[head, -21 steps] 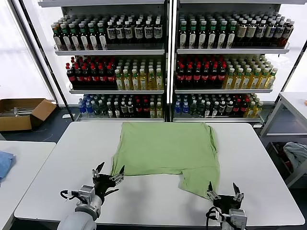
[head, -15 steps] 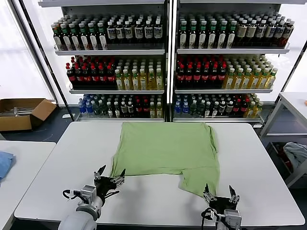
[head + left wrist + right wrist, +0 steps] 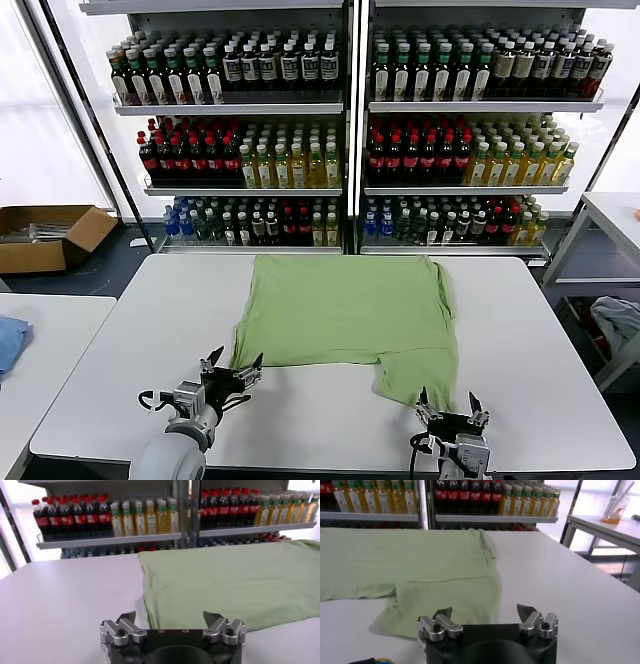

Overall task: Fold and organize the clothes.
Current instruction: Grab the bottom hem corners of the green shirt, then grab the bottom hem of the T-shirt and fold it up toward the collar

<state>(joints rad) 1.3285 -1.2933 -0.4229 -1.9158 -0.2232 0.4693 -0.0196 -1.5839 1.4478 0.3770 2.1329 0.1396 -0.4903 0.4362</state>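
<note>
Green fabric, one shirt [image 3: 345, 320], lies flat on the white table [image 3: 100, 400], spread from the table's centre toward 12 o'clock, with a flap reaching down toward 5 o'clock. No collar, buttons or print can be made out on it; the folded edges hide whatever lies beneath.

Left gripper [image 3: 232, 375] sits at the shirt's 8 o'clock corner, fingers spread wide, nothing between them. In the left wrist view the left gripper [image 3: 172, 622] hangs just short of the cloth's near edge; contact cannot be confirmed. Right gripper [image 3: 446, 407] stands at 5 o'clock, at the lower flap's hem, also spread wide and holding nothing. In the right wrist view the right gripper [image 3: 485, 616] straddles that hem; whether a fingertip touches cloth cannot be told. Both arms are cut off by the head view's bottom edge.

Behind the table, at 12 o'clock, shelves [image 3: 345, 105] carry rows of bottles [image 3: 240, 160]. A cardboard box [image 3: 45, 235] sits on the floor at 10 o'clock. A second table [image 3: 40, 350] stands at 9 o'clock with a blue cloth [image 3: 8, 340] partly cut off. Another table [image 3: 615, 215] stands at 3 o'clock.
</note>
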